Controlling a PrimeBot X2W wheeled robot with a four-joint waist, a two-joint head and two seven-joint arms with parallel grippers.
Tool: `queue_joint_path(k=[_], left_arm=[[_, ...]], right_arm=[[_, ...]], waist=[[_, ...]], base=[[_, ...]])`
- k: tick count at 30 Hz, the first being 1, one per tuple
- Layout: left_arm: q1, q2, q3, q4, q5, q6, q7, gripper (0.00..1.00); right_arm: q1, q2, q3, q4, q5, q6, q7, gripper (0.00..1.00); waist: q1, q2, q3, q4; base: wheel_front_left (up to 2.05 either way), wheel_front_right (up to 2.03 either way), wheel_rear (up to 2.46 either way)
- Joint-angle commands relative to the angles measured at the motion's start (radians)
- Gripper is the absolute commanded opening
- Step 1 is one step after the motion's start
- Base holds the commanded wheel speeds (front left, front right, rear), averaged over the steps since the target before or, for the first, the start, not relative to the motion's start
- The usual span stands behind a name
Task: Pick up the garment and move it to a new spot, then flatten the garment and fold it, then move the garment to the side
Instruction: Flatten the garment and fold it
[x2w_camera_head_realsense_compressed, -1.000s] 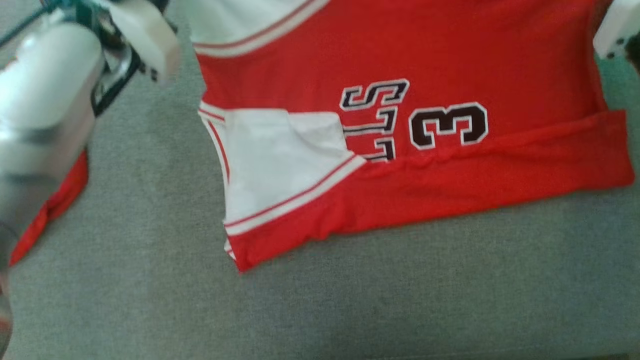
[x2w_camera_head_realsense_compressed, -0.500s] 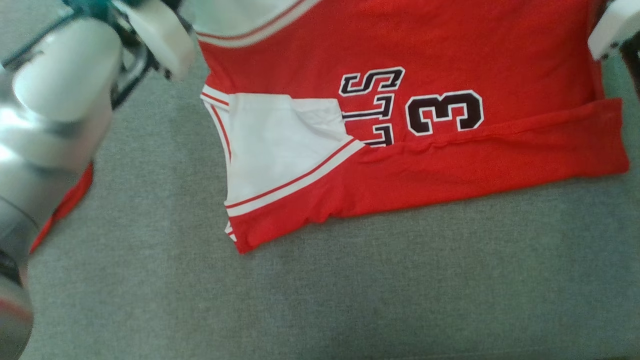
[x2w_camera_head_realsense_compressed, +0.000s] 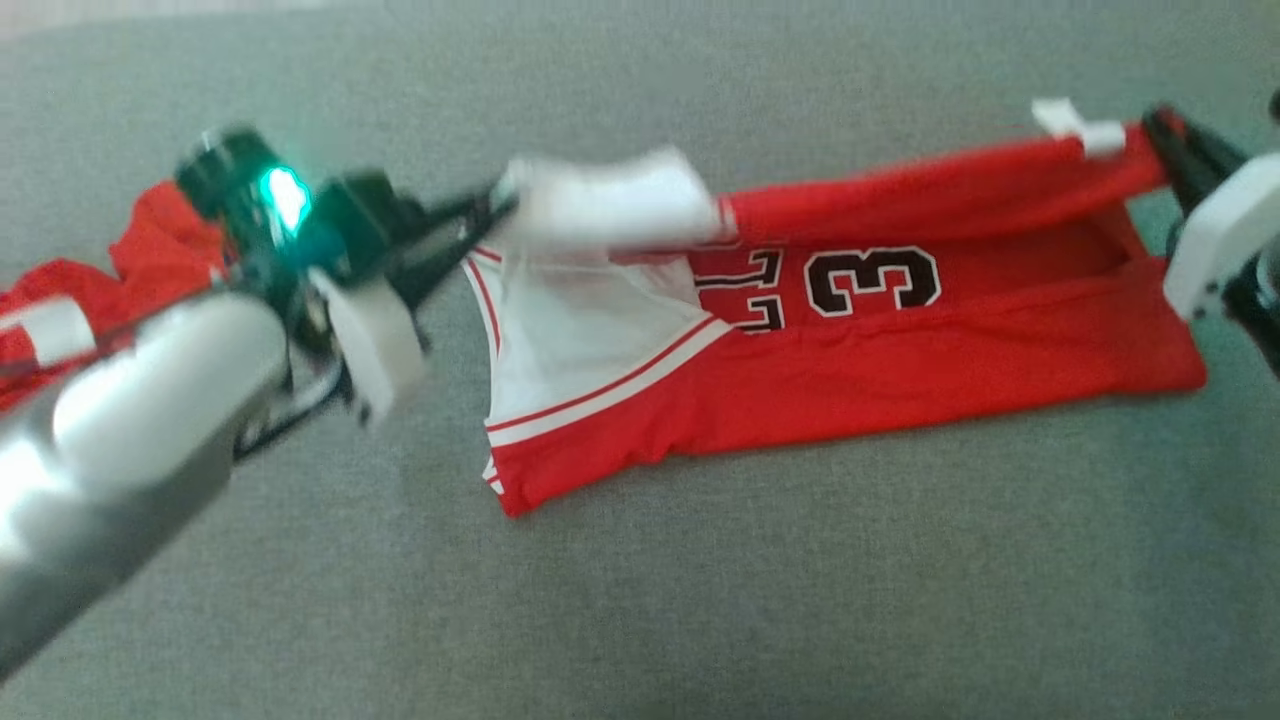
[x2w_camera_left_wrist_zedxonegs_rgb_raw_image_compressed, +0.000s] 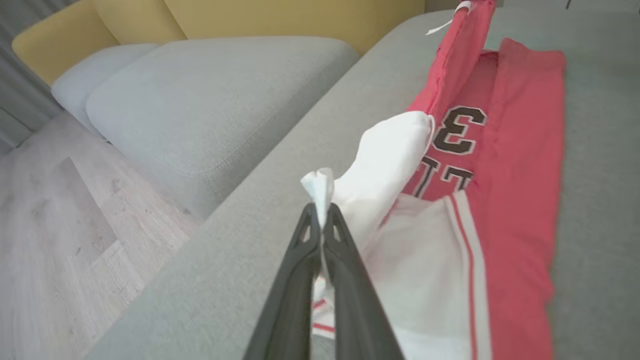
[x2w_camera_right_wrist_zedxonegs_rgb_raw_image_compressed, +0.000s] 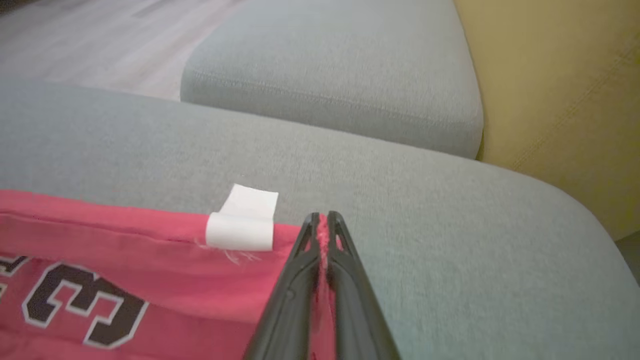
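The garment (x2w_camera_head_realsense_compressed: 900, 350) is a red jersey with white side panels and a black number 3, lying on a grey cushion. Its far edge is raised and hangs over the middle of the jersey, stretched between both grippers. My left gripper (x2w_camera_head_realsense_compressed: 500, 205) is shut on the white corner (x2w_camera_left_wrist_zedxonegs_rgb_raw_image_compressed: 320, 185) at the left end. At the right end, my right gripper (x2w_camera_head_realsense_compressed: 1160, 130) is shut on the red hem (x2w_camera_right_wrist_zedxonegs_rgb_raw_image_compressed: 322, 232), beside a white label (x2w_camera_right_wrist_zedxonegs_rgb_raw_image_compressed: 245, 220). The near half of the garment (x2w_camera_left_wrist_zedxonegs_rgb_raw_image_compressed: 520, 175) lies flat with its hem folded up.
A second red cloth (x2w_camera_head_realsense_compressed: 150, 240) lies crumpled at the left, behind my left arm. The grey cushion (x2w_camera_head_realsense_compressed: 700, 600) stretches wide in front of the garment. Beyond its far edge are another grey seat cushion (x2w_camera_left_wrist_zedxonegs_rgb_raw_image_compressed: 200, 100), a yellow sofa back (x2w_camera_right_wrist_zedxonegs_rgb_raw_image_compressed: 560, 75) and wooden floor (x2w_camera_left_wrist_zedxonegs_rgb_raw_image_compressed: 50, 225).
The head camera has shifted. Both grippers have drawn the garment's far edge toward the near side, over the lettering, so the jersey now looks much narrower.
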Motion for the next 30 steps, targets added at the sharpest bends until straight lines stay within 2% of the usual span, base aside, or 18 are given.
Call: queue_joint_path(k=[1,6,13,20,30], left_arm=[[0.005,0.071,0.043,-0.075,0.0,0.002,0.045,0.0],[0.121,0.139,0.043,-0.257,-0.019,0.002,0.163,0.0],[0.191,0.173,0.043,-0.341,-0.022,0.002,0.217,0.0],[0.237,0.172,0.043,-0.349,-0.008,0.002,0.232,0.0],[0.296,0.132,0.043,-0.298,0.022,0.002,0.223,0.0]], right_arm=[[0.038,-0.053,0.031,-0.041,0.03,0.007,0.038,0.0],[0.1,-0.128,0.085,-0.11,0.131,0.007,0.149,0.0],[0.13,-0.185,0.133,-0.141,0.164,0.007,0.219,0.0],[0.154,-0.21,0.17,-0.155,0.204,0.007,0.295,0.0],[0.171,-0.208,0.192,-0.153,0.244,0.007,0.382,0.0]], waist=[[0.0002,-0.0001,-0.031,0.004],[0.0002,-0.0001,-0.059,0.007],[0.0002,-0.0001,-0.07,0.006],[0.0002,-0.0001,-0.078,-0.001],[0.0002,-0.0001,-0.092,-0.015]], base=[[0.0,0.0,0.0],[0.0,0.0,0.0],[0.0,0.0,0.0],[0.0,0.0,0.0],[0.0,0.0,0.0]])
